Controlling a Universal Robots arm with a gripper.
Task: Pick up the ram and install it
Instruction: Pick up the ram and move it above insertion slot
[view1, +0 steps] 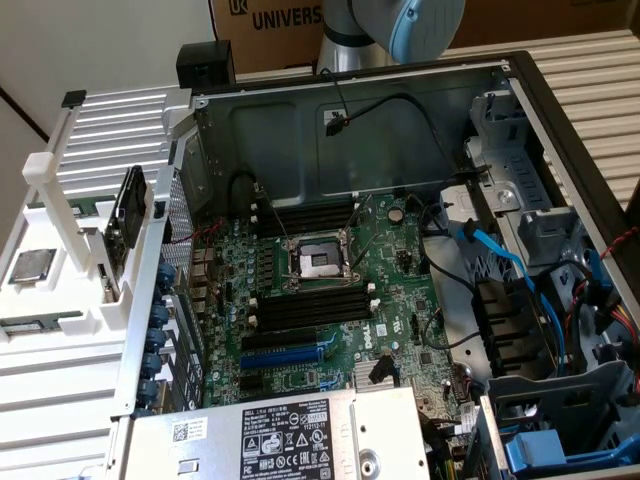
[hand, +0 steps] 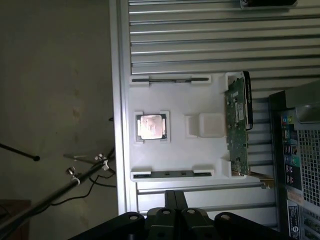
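A ram stick (hand: 172, 173) stands on edge in a holder of the white fixture tray (hand: 175, 145), just ahead of my gripper (hand: 175, 194). The gripper is shut with nothing between its fingers and hangs above the tray. A second ram stick (hand: 170, 80) sits in the tray's far holder. In the exterior view a ram stick (view1: 30, 323) lies in the tray (view1: 60, 300) at that view's left, outside the open computer case. On the motherboard (view1: 330, 290), black memory slots (view1: 310, 305) with white end clips flank the processor socket (view1: 318, 262).
A square silver processor chip (hand: 150, 126) and an upright green expansion card (hand: 237, 125) also sit in the tray. The case wall (view1: 150, 330) stands between tray and motherboard. Blue and black cables (view1: 500, 260) crowd the case at the exterior view's right. The arm (view1: 400, 25) rises behind the case.
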